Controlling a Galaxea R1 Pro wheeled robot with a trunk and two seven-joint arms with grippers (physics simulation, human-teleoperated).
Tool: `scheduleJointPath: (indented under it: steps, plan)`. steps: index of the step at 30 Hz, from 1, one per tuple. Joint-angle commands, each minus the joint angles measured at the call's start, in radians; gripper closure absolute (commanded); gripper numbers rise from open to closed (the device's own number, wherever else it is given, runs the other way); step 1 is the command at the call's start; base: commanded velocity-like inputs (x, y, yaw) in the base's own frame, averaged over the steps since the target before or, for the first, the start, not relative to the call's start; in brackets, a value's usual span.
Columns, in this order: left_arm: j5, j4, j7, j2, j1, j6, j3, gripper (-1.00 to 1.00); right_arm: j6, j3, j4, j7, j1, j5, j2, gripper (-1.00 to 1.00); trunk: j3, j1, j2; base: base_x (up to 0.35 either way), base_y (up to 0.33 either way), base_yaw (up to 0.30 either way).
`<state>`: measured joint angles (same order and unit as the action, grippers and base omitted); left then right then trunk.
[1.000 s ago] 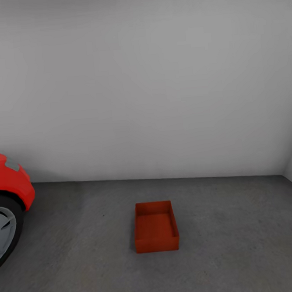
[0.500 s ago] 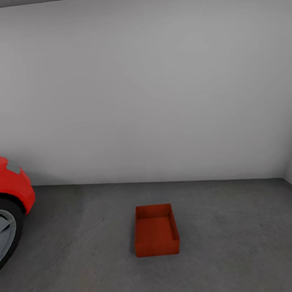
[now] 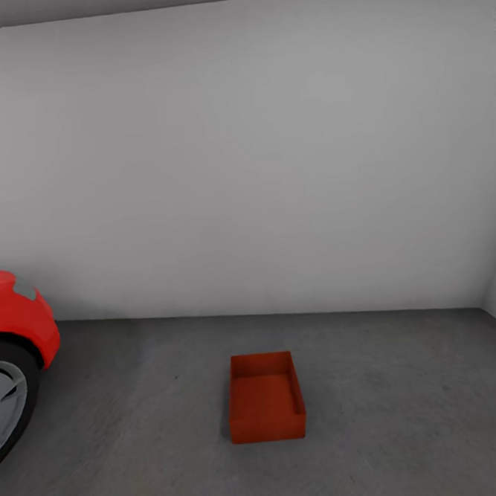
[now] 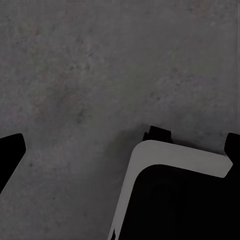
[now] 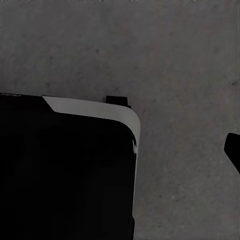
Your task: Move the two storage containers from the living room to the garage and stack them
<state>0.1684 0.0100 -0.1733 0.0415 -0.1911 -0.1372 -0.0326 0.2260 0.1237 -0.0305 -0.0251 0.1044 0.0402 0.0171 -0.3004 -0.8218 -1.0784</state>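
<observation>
I am facing a bare white garage wall (image 3: 240, 151), looking down over the dark grey floor (image 3: 411, 429). One orange-red storage container (image 3: 265, 397) is sitting open-top on that floor, centred ahead of me and well apart from the wall, probably set there as the base for stacking. A glossy red car (image 3: 15, 326) is showing its front corner at my left, clear of the bin. Both wrist cameras are pointing down at concrete past my own dark base. I cannot tell whether my grippers are spread or pressed together.
</observation>
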Motion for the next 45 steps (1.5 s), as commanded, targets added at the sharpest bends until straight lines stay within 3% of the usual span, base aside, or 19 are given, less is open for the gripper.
scheduleJointPath:
  steps: [1, 33, 45]
  plan:
    - [0.005, -0.001, 0.0, 0.0, -0.001, -0.004, -0.003, -1.0, 0.006, 0.008, -0.003, -0.003, 0.001, 0.004, 0.0, -1.0, 0.0, 0.0, -0.001, 0.0, 0.0, 0.0]
    - [0.005, -0.001, 0.0, 0.0, -0.001, -0.004, -0.003, -1.0, 0.008, 0.008, -0.003, -0.004, 0.001, 0.004, 0.0, -1.0, 0.052, 0.0, -0.001, 0.0, 0.0, 0.0]
    - [0.005, -0.001, 0.0, 0.0, -0.001, -0.004, -0.003, -1.0, 0.004, 0.01, -0.002, -0.004, 0.001, 0.001, 0.0, -1.0, 0.056, 0.0, -0.001, 0.0, 0.0, 0.0]
